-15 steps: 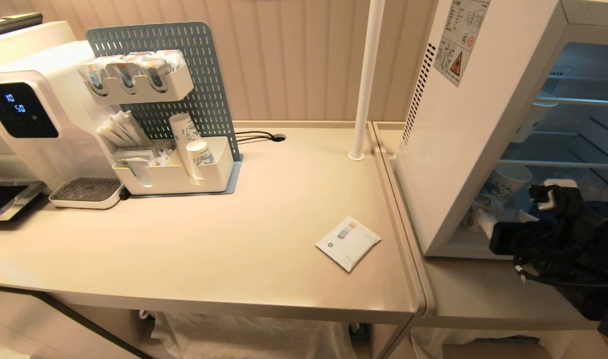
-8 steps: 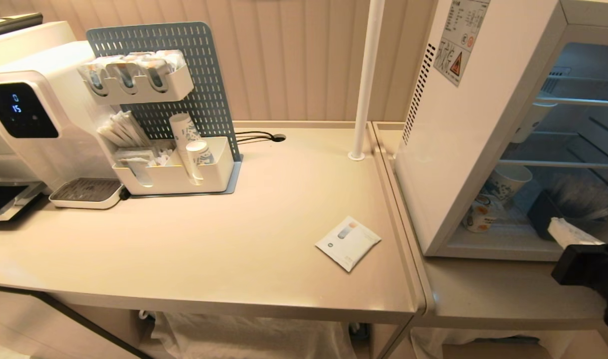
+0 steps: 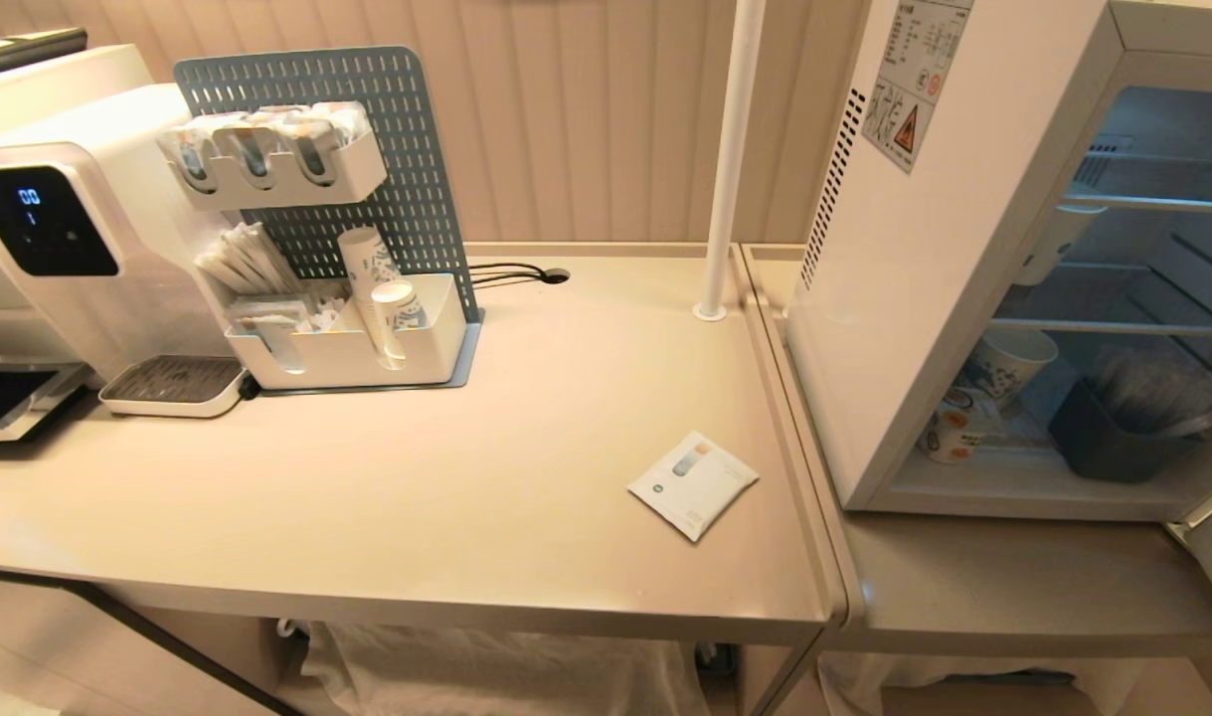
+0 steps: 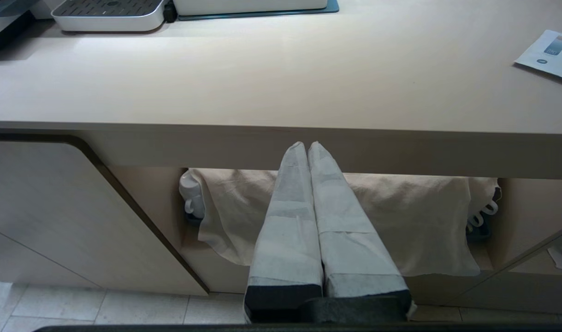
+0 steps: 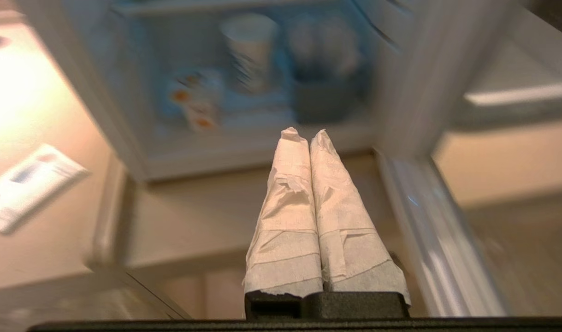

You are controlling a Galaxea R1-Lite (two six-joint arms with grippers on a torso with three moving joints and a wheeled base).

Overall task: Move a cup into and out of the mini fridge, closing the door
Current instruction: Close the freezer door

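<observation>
So the cup [image 3: 953,426] is sitting inside the mini fridge [image 3: 924,249], right tool [image 5: 303,134] hanging outside, pressed together, holding nothing; left tool [image 4: 307,146] too.

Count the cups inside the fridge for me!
3: the small cup with orange fruit, front left on the mini fridge floor, a taller paper cup behind it, and another on the shelf above. More may be hidden.

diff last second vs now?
The right gripper let go of the cup on the mini fridge floor, backed out of the head view and now sits shut and empty in front of the opening. The cup stands beside the paper cup. The door is still open; the left gripper stays shut under the counter edge.
</observation>
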